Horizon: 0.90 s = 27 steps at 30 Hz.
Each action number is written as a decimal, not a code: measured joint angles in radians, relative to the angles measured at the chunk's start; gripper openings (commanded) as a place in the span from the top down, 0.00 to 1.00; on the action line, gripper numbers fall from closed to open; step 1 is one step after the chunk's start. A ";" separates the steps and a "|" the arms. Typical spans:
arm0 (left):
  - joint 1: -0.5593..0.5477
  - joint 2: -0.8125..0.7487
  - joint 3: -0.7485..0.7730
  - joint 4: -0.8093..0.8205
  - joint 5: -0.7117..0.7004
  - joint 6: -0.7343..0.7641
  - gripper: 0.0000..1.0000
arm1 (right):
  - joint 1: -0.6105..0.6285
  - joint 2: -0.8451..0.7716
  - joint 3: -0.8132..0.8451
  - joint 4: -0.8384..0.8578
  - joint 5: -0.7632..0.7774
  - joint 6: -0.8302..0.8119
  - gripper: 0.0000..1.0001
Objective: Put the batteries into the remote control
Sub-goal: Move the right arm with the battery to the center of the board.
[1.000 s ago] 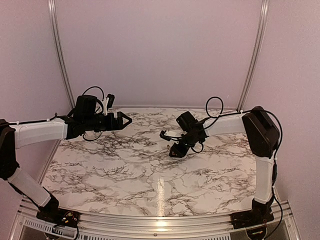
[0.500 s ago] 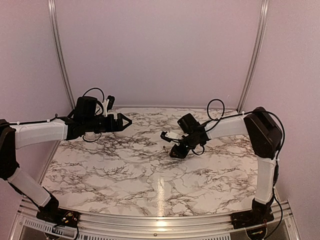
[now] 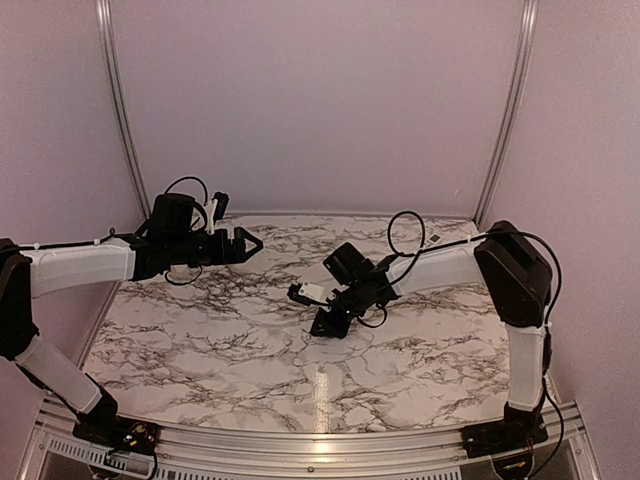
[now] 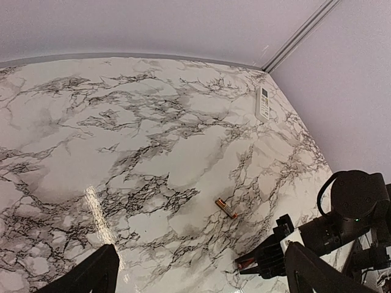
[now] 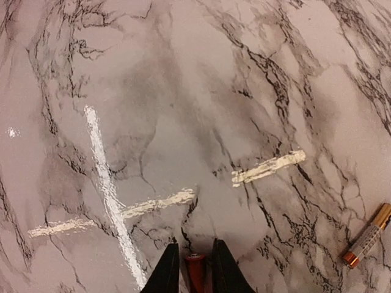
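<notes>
My right gripper [image 5: 194, 249] is low over the marble table [image 3: 200, 330], its jaws shut on one of the batteries [image 5: 196, 272], a copper-red cylinder standing on end between the fingers. From the left wrist view the same gripper [image 4: 259, 262] shows with the battery's end [image 4: 245, 262] poking out. The other battery [image 5: 368, 237] lies flat on the table behind it, also seen as a small cylinder [image 4: 226, 208]. The remote control [image 4: 263, 104], a slim white bar, lies near the back right corner. My left gripper [image 3: 250, 240] hovers open and empty at the back left.
Lilac walls and metal frame posts [image 3: 118, 110] close in the table at the back and sides. A black cable loop [image 3: 405, 235] arches over the right wrist. Glare streaks [image 5: 107, 183] cross the marble near the right gripper.
The right arm has moved left and toward the near edge, and its jaws have narrowed onto the battery. The left arm has not moved.
</notes>
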 measured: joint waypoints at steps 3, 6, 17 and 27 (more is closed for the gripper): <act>0.000 0.000 0.000 0.000 -0.003 0.000 0.01 | 0.011 0.009 0.011 -0.002 -0.014 0.004 0.83; 0.000 0.000 0.000 -0.001 -0.003 0.000 0.01 | 0.011 0.013 0.017 -0.005 -0.023 0.008 0.81; 0.001 0.001 -0.008 -0.005 -0.003 0.002 0.01 | 0.026 -0.072 -0.071 -0.039 -0.044 0.021 0.50; 0.001 -0.019 -0.024 -0.006 -0.014 0.015 0.01 | -0.016 -0.282 -0.232 -0.013 0.076 0.162 0.24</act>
